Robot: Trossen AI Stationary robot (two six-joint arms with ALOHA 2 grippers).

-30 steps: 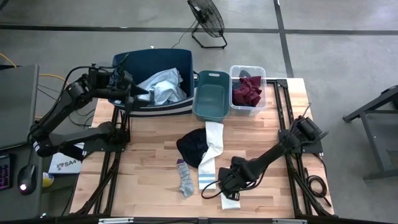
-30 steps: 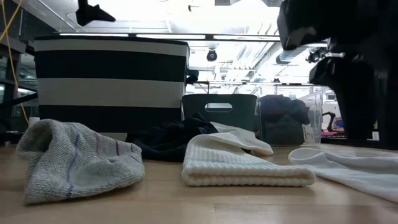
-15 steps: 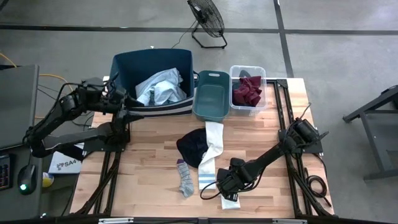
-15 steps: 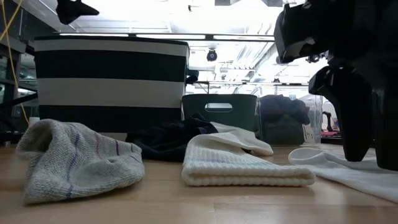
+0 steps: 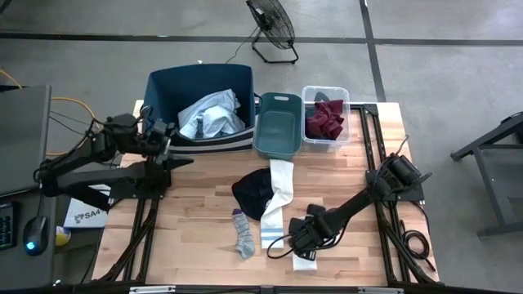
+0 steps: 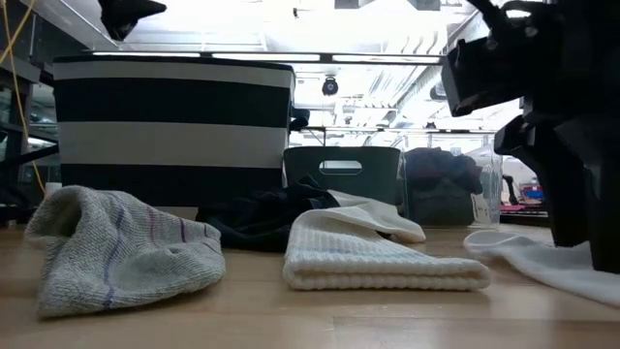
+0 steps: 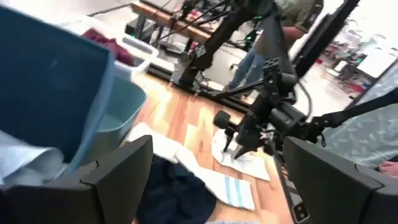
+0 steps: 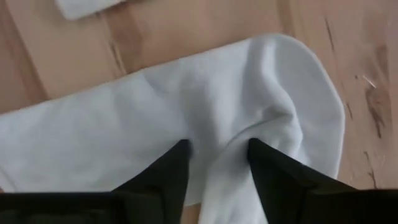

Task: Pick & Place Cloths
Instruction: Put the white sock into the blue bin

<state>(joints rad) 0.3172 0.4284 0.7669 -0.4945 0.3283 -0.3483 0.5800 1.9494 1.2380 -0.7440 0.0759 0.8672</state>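
The wooden table [image 5: 196, 204] carries a large navy bin [image 5: 200, 86] at its far left, holding the pale blue-white shirt [image 5: 214, 118]; a teal bin [image 5: 276, 131] and a clear bin [image 5: 325, 96] with the maroon cloth [image 5: 325, 118] stand to its right. Mid-table lies the black cloth [image 5: 252, 192], with a long white ribbed sock [image 5: 276, 196] beside it, its long axis running near to far. The grey sock [image 5: 242, 233] lies near-left of these, also lengthwise near to far. My right gripper [image 8: 217, 163] presses down on the plain white sock [image 8: 186, 99] at the near right, fingers [image 8: 171, 171] closing around a fold of it; a second ago they stood wider. My left gripper [image 7: 211, 180], fingers spread, has drawn back from over the navy bin to its near edge.
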